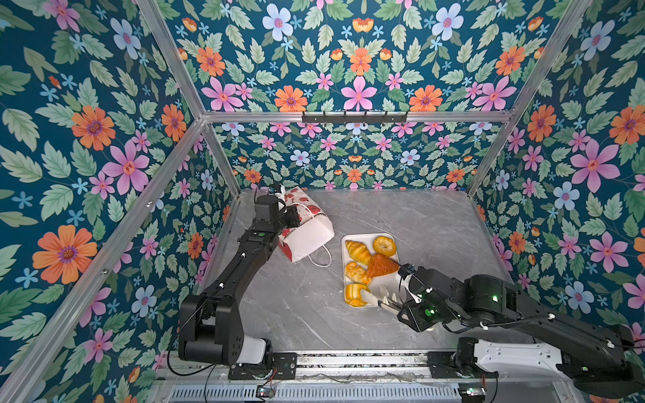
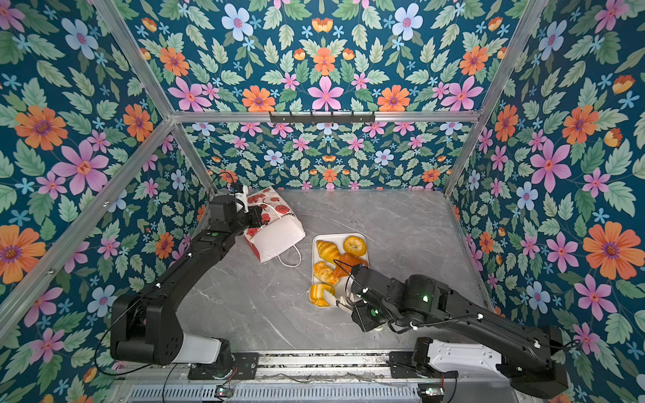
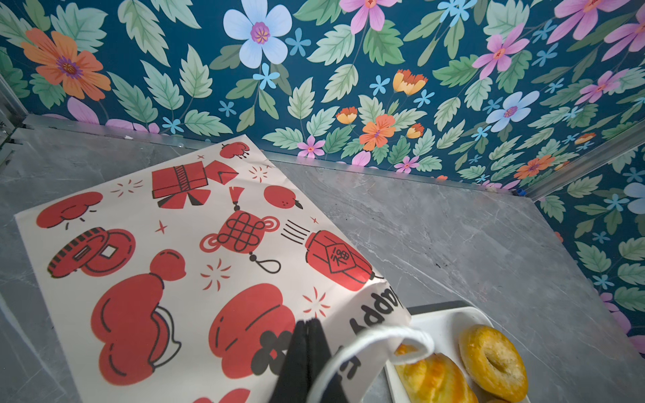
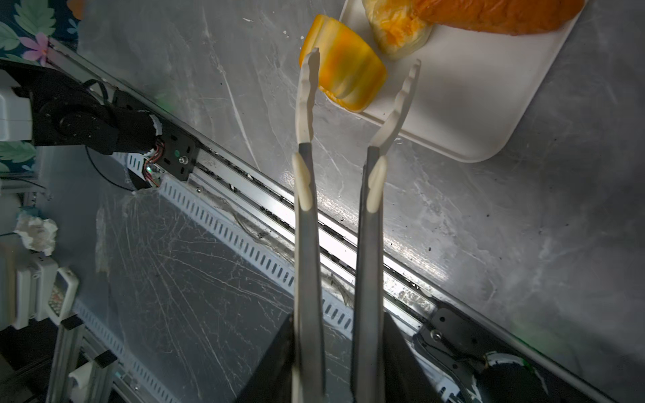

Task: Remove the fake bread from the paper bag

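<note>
The white paper bag (image 1: 307,240) with red pictures lies on its side at the back left of the table. My left gripper (image 3: 307,335) is shut at a white cord handle (image 3: 394,335), over its printed side. Several pieces of fake bread lie on a flat white tray (image 4: 471,104): a croissant (image 1: 357,251), a bagel (image 1: 384,245), an orange-brown triangle (image 1: 382,266) and more. My right gripper (image 4: 335,349) holds metal tongs (image 4: 307,226). Their cream tips stand apart, either side of the yellow pastry (image 4: 343,75) that overhangs the tray's near corner. The bag's inside is hidden.
Floral walls on aluminium posts close in the grey marble table (image 1: 419,223) on three sides. A slotted metal rail (image 1: 349,359) runs along the front edge between the two arm bases. The bag's second cord handle (image 1: 323,260) trails on the table toward the tray.
</note>
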Tool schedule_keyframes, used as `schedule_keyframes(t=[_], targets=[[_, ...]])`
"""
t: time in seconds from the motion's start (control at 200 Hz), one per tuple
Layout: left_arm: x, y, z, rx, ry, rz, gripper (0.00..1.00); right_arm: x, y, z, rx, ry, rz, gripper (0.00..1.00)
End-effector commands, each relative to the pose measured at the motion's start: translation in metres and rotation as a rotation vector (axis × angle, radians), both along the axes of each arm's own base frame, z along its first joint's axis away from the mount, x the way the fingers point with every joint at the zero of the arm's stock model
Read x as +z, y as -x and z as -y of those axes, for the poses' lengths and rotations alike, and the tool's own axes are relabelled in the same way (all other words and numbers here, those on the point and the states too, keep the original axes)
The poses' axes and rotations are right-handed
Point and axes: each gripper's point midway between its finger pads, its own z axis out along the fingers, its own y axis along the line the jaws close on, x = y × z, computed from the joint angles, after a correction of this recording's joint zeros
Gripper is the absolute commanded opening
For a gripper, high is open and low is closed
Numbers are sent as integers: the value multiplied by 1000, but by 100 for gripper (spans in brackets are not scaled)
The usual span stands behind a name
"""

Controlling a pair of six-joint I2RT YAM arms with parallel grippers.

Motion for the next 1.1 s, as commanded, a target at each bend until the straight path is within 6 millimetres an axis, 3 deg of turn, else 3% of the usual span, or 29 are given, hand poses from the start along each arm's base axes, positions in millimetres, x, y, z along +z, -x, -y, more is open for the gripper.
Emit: schedule_keyframes(t=[0.0,0.255,0.78,1.095], targets=[[3,-1,0,-3,-5,14,0,6,-8,6,24,55,61,36],[3,-1,-1,0,-5,18,0,12,-9,8,128,131,125,36],[2,-1,-3,4,-6,17,0,-8,-10,7,415,464,367,37],[1,-2,-4,3,-5,14,0,-6,1,0,514,450,402,39]])
